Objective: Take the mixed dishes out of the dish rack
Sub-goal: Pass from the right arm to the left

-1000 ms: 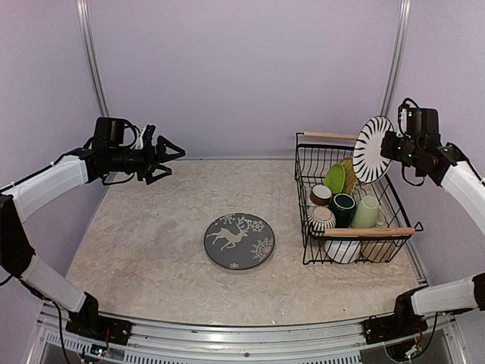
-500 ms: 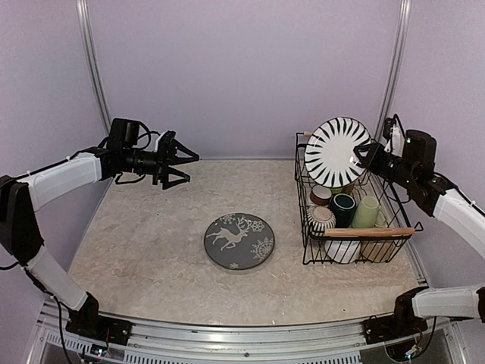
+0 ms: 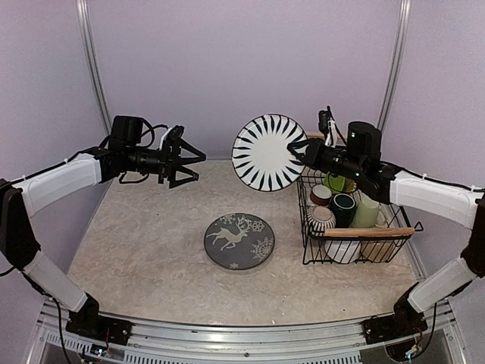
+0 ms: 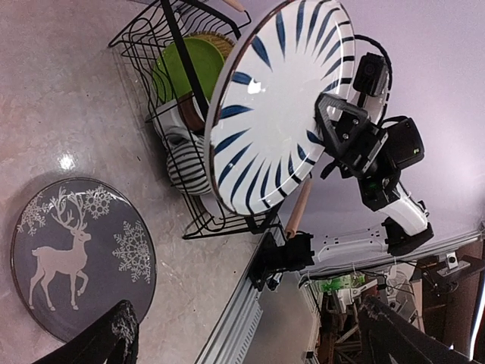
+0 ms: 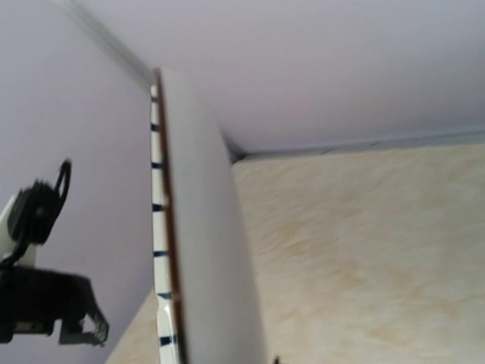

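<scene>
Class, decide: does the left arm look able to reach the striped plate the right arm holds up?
Probably yes: the left claw is open, facing the striped plate, with only open air between them.

Four plates (image 3: 267,152), three mugs (image 3: 342,205), one cup (image 3: 321,218), one rack (image 3: 369,232).

Open tabletop (image 3: 136,250) across the left and bottom of the top view, broken only by the deer plate (image 3: 239,241) at centre. At upper centre, striped plate (image 3: 269,152) hanging on edge, narrowing the gap between left gripper (image 3: 198,168) and dish rack (image 3: 369,232).
</scene>
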Action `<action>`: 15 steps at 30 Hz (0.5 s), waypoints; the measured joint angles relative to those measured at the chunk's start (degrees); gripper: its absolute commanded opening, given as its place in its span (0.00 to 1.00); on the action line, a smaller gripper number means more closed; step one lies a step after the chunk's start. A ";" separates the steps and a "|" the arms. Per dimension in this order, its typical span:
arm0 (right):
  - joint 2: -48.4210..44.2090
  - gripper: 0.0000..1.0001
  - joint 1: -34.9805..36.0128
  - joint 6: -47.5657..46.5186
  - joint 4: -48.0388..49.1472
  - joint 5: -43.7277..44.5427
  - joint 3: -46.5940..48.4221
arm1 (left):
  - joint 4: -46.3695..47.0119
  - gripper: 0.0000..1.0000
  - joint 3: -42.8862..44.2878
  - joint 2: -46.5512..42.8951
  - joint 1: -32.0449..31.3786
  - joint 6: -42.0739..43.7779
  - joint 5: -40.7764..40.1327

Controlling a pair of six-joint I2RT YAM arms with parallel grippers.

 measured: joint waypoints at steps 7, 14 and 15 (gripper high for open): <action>10.45 0.00 4.09 4.33 6.60 -4.87 4.31 | 0.42 0.84 -0.13 -0.81 0.11 0.22 -0.17; 16.76 0.00 6.36 8.24 11.89 -8.02 7.91 | 0.31 0.68 -0.31 -0.76 0.81 -0.37 -0.46; 17.29 0.00 6.47 8.63 12.31 -8.24 8.31 | 0.39 0.64 -0.28 -0.74 1.07 -0.57 -0.33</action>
